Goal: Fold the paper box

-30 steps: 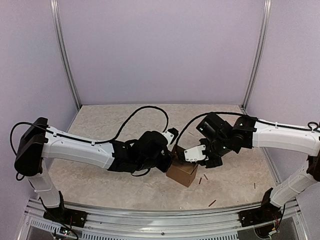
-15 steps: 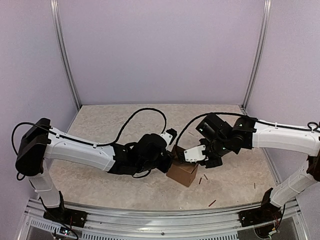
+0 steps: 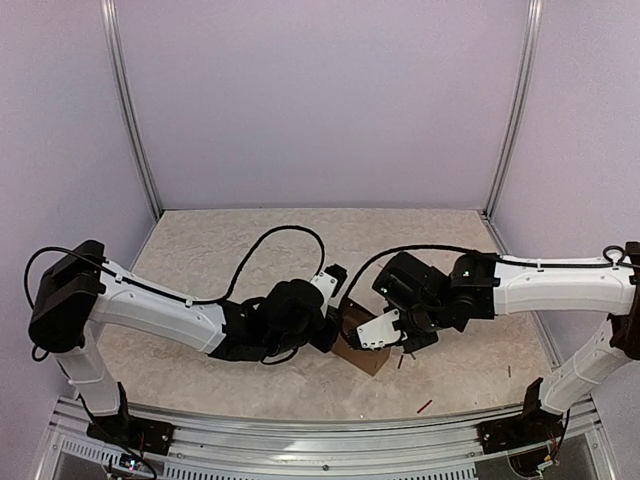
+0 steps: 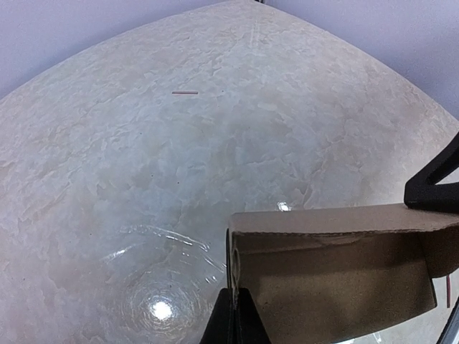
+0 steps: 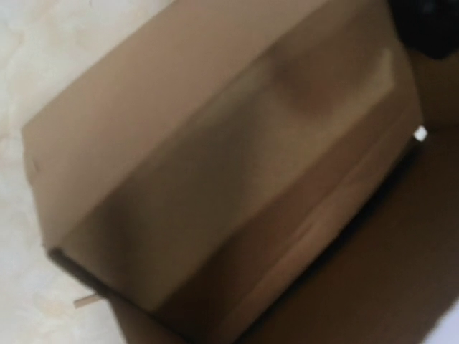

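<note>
The paper box (image 3: 362, 355) stands on the table (image 3: 220, 240), front of centre, between the two arms; its open top flap shows in the left wrist view. The left gripper (image 4: 233, 315) is pinched tight on the box's left edge; the right gripper (image 3: 385, 335) hangs over its right side, its jaws' state impossible to tell.

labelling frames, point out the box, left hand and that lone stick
box (image 4: 337, 279): left wrist view, brown side wall
left hand (image 4: 234, 297): left wrist view, between fingertips
stick (image 4: 185, 92): left wrist view, its middle
</note>
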